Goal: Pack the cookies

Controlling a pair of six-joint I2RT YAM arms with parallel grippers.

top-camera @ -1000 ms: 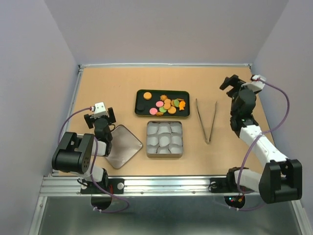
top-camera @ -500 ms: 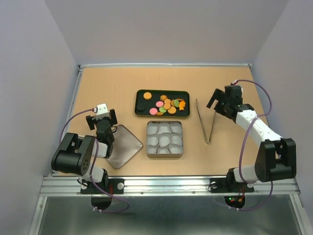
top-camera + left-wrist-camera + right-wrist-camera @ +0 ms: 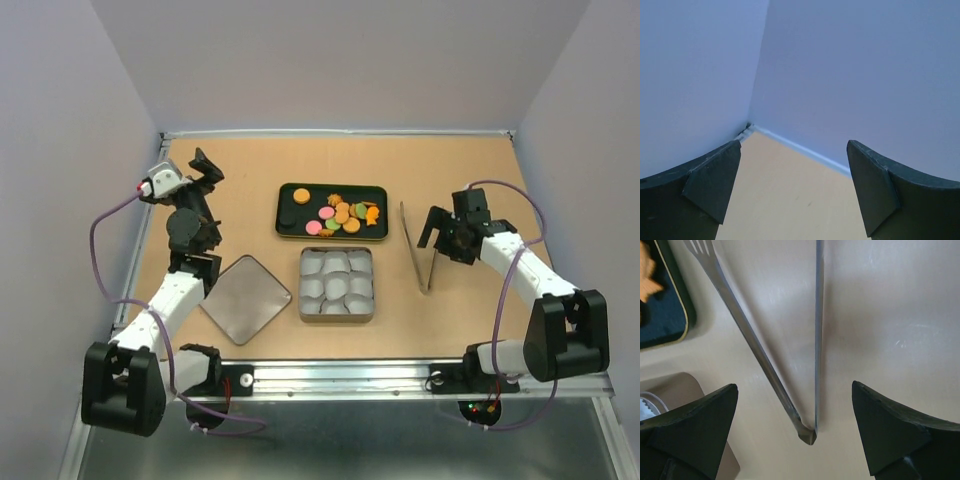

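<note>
While both arms stand over the worktop (image 3: 240, 170), neither hand holds anything.

Left hand (image 3: 205, 165): raised off the worktop near the far left corner, well apart from all items. The left wrist view shows its fingers spread wide (image 3: 794, 145), nothing between them, with only the lilac walls and a strip of worktop beyond.

Right hand (image 3: 437, 238): over the metal tongs (image 3: 423, 247), on the right side of the worktop. In the right wrist view the fingers are wide apart (image 3: 795, 387), one on each outer side of the tongs (image 3: 809, 434). The joined end of the tongs lies between the two fingertips. No contact is visible, and how far the hand is above the worktop cannot be told.

The cookies (image 3: 338, 214) lie in the black tray (image 3: 375, 192) at the centre, far side. Most are bunched in its right half: orange, pink and green discs plus a few orange shaped pieces. One orange disc (image 3: 301, 194) and one black disc (image 3: 287, 213) sit apart at the tray's left end. An orange shaped cookie (image 3: 646, 282) shows at the edge of the right wrist view.

The square tin (image 3: 336, 318) sits just near of the tray, filled with white paper cups (image 3: 336, 283); no cookie is visible in them. The tin lid (image 3: 245, 299) lies flat to the tin's left, turned cornerwise.
</note>
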